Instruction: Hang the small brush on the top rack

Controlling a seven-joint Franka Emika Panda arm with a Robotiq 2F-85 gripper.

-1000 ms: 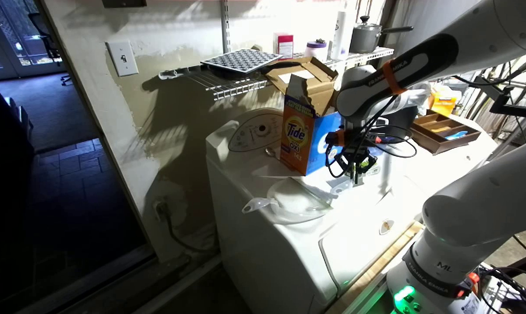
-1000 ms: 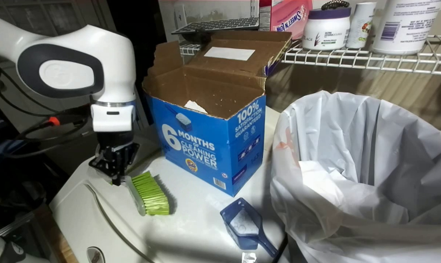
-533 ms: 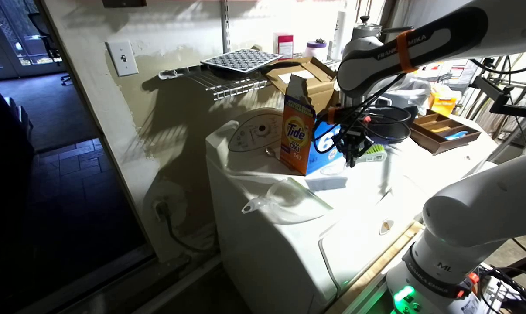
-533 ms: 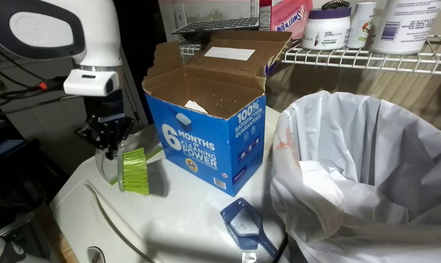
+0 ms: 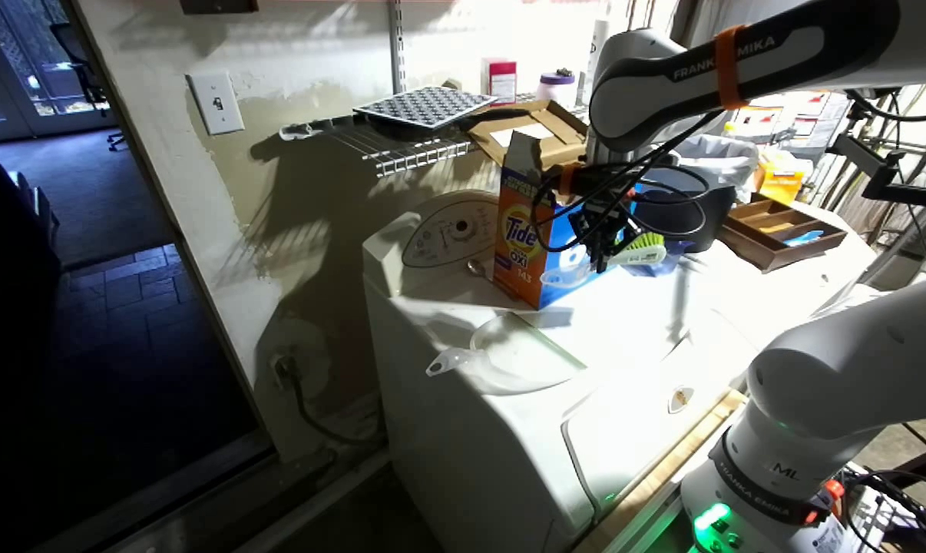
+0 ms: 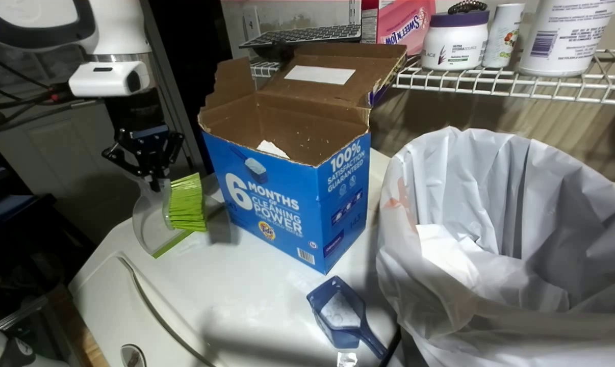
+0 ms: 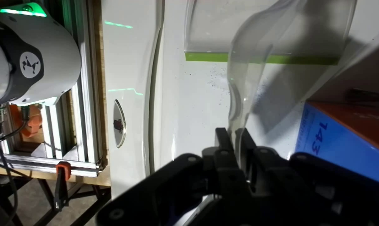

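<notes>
Brush in hand near box, dustpan and scoop on washer

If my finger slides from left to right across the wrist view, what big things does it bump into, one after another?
White robot base → shiny oval badge → small brush's clear handle → Tide box.

Big blue and orange box, open on top, near a bin with a white bag. Blue scoop nearby.
</notes>
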